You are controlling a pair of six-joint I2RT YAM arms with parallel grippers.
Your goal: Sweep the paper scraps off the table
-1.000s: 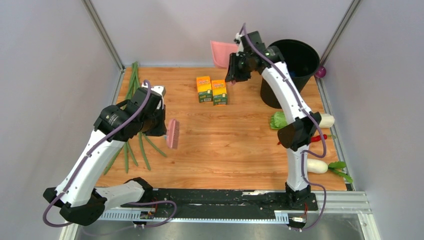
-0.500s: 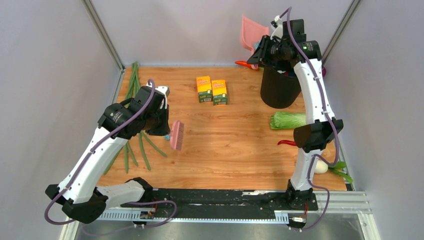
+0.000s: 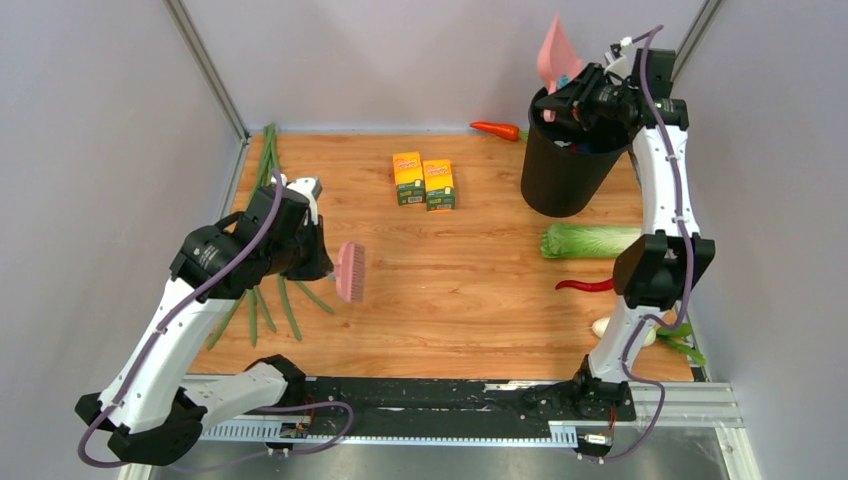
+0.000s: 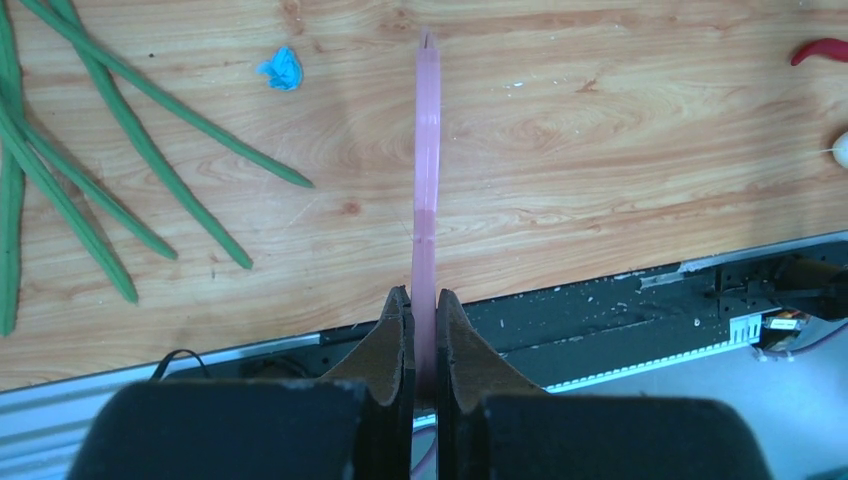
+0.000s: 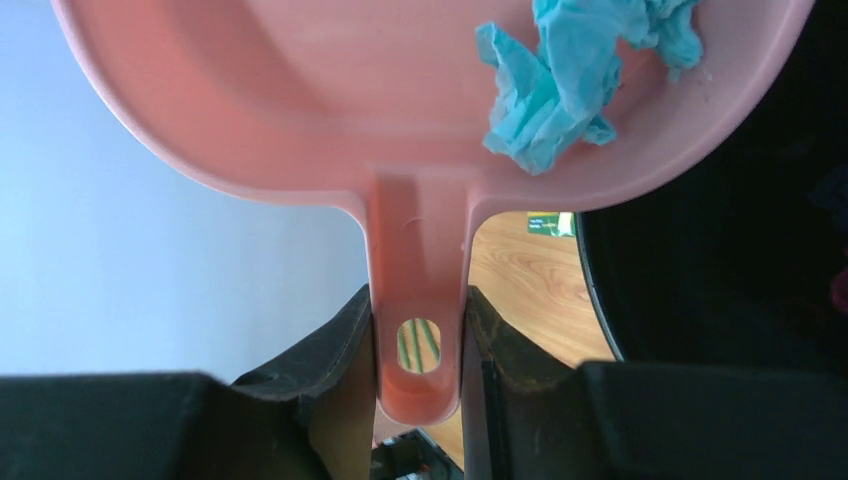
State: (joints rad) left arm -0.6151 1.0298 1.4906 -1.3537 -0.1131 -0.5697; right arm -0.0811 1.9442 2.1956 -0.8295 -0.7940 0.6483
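My right gripper [image 3: 578, 100] is shut on the handle of a pink dustpan [image 3: 553, 52], which it holds tilted up over the rim of a black bin [image 3: 565, 170]. In the right wrist view the fingers [image 5: 345, 340] clamp the handle, and light-blue paper scraps [image 5: 570, 80] lie in the dustpan [image 5: 300, 90] at its lower side, above the bin's dark opening [image 5: 720, 280]. My left gripper [image 3: 318, 262] is shut on a pink brush [image 3: 350, 271] above the table [image 3: 470, 290]. In the left wrist view one blue scrap [image 4: 281, 68] lies on the wood left of the brush [image 4: 427, 180].
Two yellow-orange boxes [image 3: 424, 180] stand at mid-back. Long green beans [image 3: 262, 180] lie along the left side. An orange carrot [image 3: 495, 130] lies at the back. A cabbage [image 3: 590, 241], a red chili [image 3: 585, 286] and a white radish [image 3: 640, 335] lie on the right.
My right arm has raised the dustpan from the back of the table to above the bin and tilted it. My left arm has drawn back slightly with the brush.
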